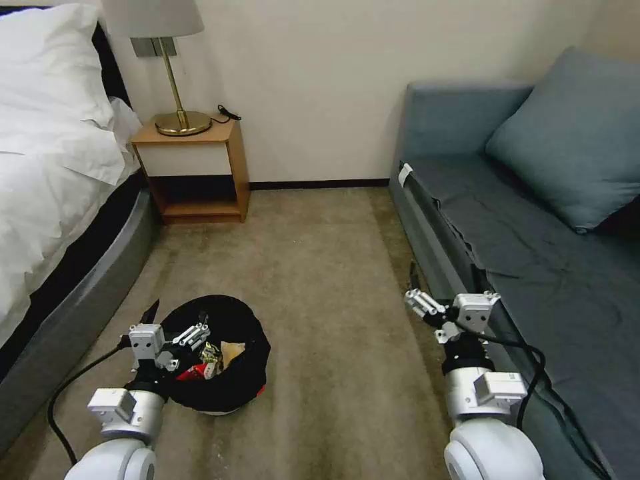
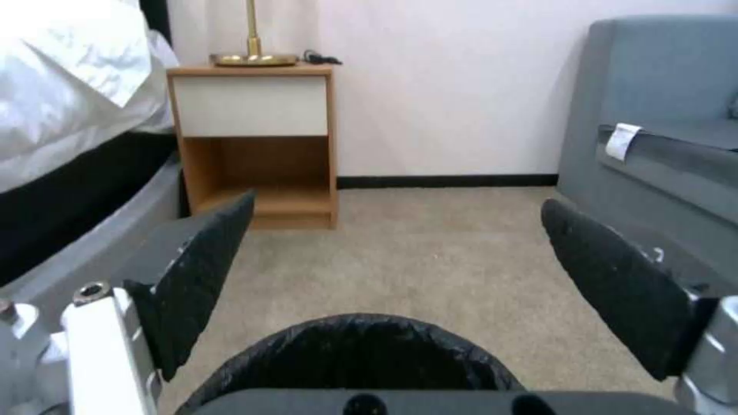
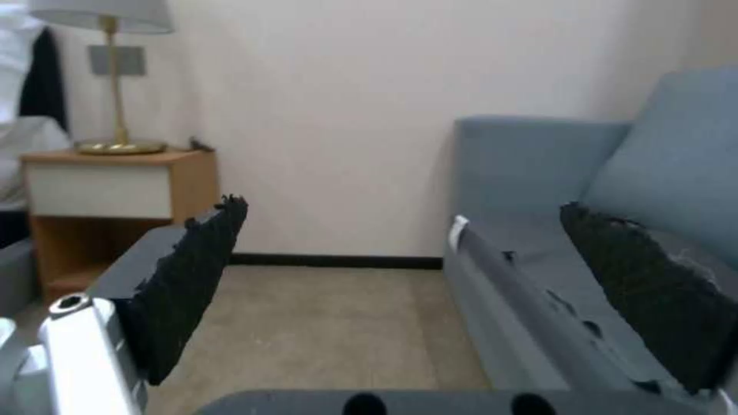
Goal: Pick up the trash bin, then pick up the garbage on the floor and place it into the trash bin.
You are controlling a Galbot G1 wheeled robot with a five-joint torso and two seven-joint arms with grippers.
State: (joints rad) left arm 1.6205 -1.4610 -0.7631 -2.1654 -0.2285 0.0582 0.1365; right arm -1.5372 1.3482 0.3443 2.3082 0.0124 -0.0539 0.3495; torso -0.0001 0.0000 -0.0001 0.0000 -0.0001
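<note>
On the beige carpet (image 1: 320, 267) between the bed (image 1: 53, 187) and the blue-grey sofa (image 1: 533, 220), the trash bin (image 1: 233, 387) sits low at the robot's left, round and black, its crinkly liner bag bulging over the rim, a sliver of red showing at the base. Inside it lies the garbage (image 1: 210, 360): a red-and-white piece, a yellowish wrapper and a tan crumpled bit packed together; I cannot make out any clear bottle among them. Left gripper (image 1: 177, 320) hangs over the bin's near-left rim, jaws spread wide; in the left wrist view its two black pads (image 2: 200, 276) stand well apart with the bin's bagged rim (image 2: 354, 357) below and between them, nothing pinched. Whether a pad touches the bag I cannot tell. Right gripper (image 1: 417, 283) is held up just beside the sofa's front edge, well apart from the bin; in the right wrist view its pads (image 3: 192, 282) are likewise spread, with only carpet and sofa edge between them. Against the far wall stands a wooden nightstand (image 1: 197, 167) with a brass lamp (image 1: 170, 73) on top, next to the bed's white pillows.
</note>
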